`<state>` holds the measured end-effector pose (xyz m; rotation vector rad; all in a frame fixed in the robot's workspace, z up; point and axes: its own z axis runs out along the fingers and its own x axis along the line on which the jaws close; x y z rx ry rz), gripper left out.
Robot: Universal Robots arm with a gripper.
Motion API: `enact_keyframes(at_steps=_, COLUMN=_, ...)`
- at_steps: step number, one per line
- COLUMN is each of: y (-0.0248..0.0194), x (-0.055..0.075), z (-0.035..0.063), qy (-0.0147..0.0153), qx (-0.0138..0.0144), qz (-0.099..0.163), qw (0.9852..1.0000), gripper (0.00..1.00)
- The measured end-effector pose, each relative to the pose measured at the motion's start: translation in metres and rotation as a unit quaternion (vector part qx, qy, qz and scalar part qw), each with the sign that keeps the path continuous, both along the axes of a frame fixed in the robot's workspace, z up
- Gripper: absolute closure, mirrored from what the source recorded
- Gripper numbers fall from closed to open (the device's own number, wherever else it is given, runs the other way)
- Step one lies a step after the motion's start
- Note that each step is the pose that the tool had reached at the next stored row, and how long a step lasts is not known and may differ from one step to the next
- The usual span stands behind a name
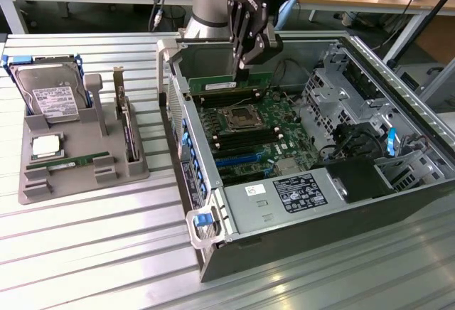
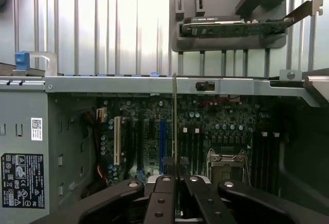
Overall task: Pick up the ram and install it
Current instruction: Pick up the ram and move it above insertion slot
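My gripper (image 1: 244, 70) hangs inside the open computer case (image 1: 398, 132), shut on the ram (image 1: 213, 84), a thin green stick with a white label. It grips the stick near its middle. The ram lies level just above the black memory slots (image 1: 226, 99) on the far side of the CPU socket (image 1: 238, 118). In the wrist view the ram (image 2: 175, 116) appears edge-on as a thin line running out from between the black fingers (image 2: 163, 188) of the gripper (image 2: 175, 171), over the motherboard (image 2: 226, 121).
A grey holder (image 1: 43, 185) on the exterior view's left carries a hard drive (image 1: 50, 100), a square silver CPU chip (image 1: 46, 146), another green stick (image 1: 71, 161) and an expansion card (image 1: 128, 129) (image 2: 236, 26). Case walls, drive cages (image 1: 334, 89) and the power supply (image 1: 298, 193) surround the board.
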<state>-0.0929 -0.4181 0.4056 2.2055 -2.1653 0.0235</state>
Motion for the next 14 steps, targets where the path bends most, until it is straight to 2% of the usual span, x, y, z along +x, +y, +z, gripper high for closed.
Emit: enact_keyframes(at_steps=14, y=0.0000, x=0.022, z=0.0000, qy=0.0000, qx=-0.0001, qz=0.000, qw=1.0000, gripper=0.88)
